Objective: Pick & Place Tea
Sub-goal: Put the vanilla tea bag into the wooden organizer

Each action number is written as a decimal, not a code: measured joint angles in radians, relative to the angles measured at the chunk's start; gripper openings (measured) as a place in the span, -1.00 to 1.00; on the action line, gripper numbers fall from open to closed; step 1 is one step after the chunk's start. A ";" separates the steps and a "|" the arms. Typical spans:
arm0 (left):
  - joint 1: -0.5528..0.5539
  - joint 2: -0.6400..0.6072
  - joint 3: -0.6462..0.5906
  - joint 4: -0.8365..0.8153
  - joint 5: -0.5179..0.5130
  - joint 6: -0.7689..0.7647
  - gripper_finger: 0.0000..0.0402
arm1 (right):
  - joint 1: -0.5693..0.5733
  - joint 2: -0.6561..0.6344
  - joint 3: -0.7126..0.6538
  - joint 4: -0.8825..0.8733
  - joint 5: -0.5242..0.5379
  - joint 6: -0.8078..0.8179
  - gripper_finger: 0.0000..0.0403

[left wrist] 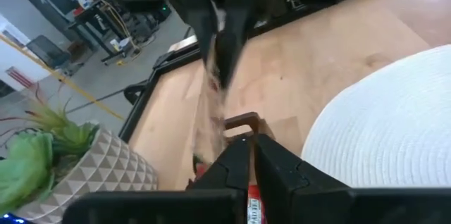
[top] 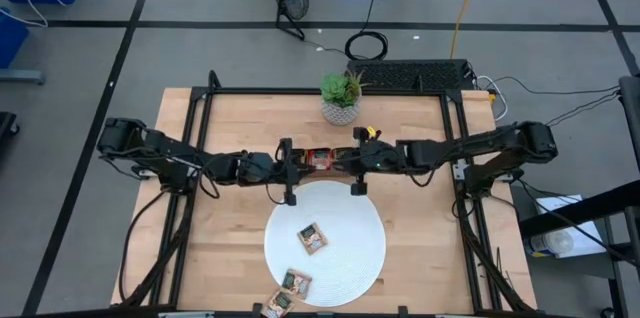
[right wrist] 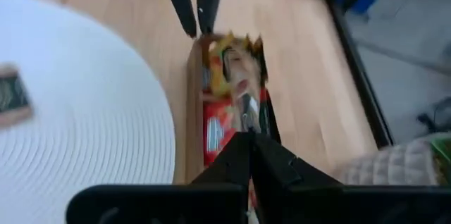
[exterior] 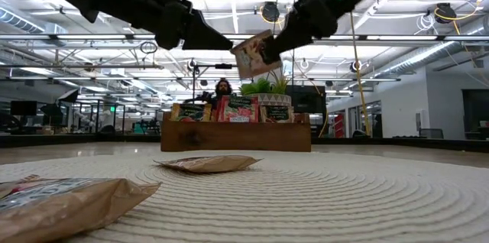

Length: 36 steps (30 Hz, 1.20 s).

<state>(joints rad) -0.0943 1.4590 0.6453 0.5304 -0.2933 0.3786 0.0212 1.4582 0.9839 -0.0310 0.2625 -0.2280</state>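
Closest to the low camera, a tan sachet (exterior: pixel 69 201) lies on the white plate (exterior: pixel 344 197), another (exterior: pixel 208 163) farther in. Above them a red sachet (exterior: pixel 254 54) hangs between both arms: right claw (exterior: pixel 269 50) clamped on it, left claw (exterior: pixel 228 45) opening at its edge. Beyond sits the wooden tray (exterior: pixel 235 134) on the counter (top: pixel 230 248). Judging by this, a handover is under way; the left is already letting go.
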 joint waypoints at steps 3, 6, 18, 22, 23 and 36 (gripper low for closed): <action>-0.015 0.000 0.000 -0.006 -0.003 0.001 -0.85 | 0.001 0.000 0.119 -0.241 0.002 0.007 -1.00; -0.024 0.000 0.000 -0.014 -0.004 0.001 -0.85 | 0.000 0.023 0.222 -0.407 0.002 0.034 -1.00; -0.023 -0.001 0.001 -0.064 -0.056 -0.001 -0.85 | -0.013 0.296 0.588 -0.996 -0.001 0.077 -1.00; -0.023 -0.001 0.001 -0.065 -0.056 -0.013 -0.85 | -0.022 0.383 0.634 -1.063 -0.002 0.059 -1.00; -0.023 -0.001 0.001 -0.067 -0.056 -0.021 -0.85 | -0.026 0.393 0.635 -1.061 -0.002 0.058 -1.00; -0.023 -0.001 0.001 -0.118 -0.057 -0.042 -0.85 | -0.091 0.407 0.623 -0.989 -0.061 0.022 -1.00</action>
<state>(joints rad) -0.1173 1.4582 0.6460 0.4126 -0.3500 0.3370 -0.0702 1.8648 1.6070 -1.0198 0.2014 -0.2057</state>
